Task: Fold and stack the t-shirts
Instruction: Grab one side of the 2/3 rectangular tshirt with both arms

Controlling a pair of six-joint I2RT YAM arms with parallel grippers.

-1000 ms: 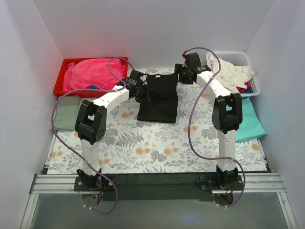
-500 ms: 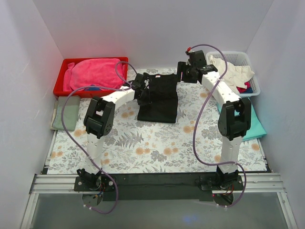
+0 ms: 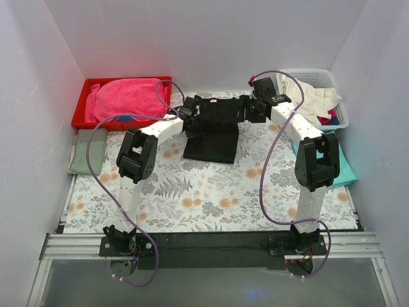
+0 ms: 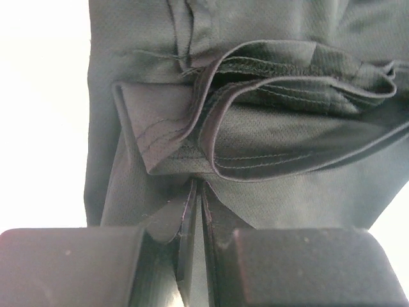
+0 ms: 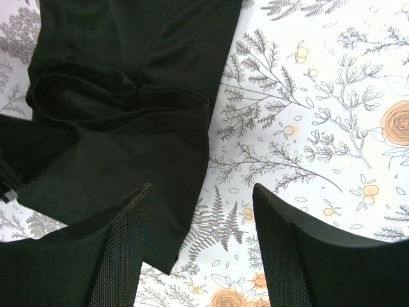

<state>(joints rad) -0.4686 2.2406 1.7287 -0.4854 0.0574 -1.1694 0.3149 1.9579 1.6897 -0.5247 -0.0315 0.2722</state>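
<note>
- Top external view: the black t-shirt (image 3: 214,137) lies partly folded at the middle back of the floral surface (image 3: 192,192).
- The left tool (image 4: 197,211) is clenched on a fold of its fabric.
- The right tool (image 5: 201,217) hovers released above its edge.
- The teal t-shirt (image 3: 342,167) lies at the right, well apart.

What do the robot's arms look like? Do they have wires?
The left arm and right arm are white tubes with chunky black joints. A purple cable loops along each. The right gripper has two black fingers with mesh-textured pads.
</note>
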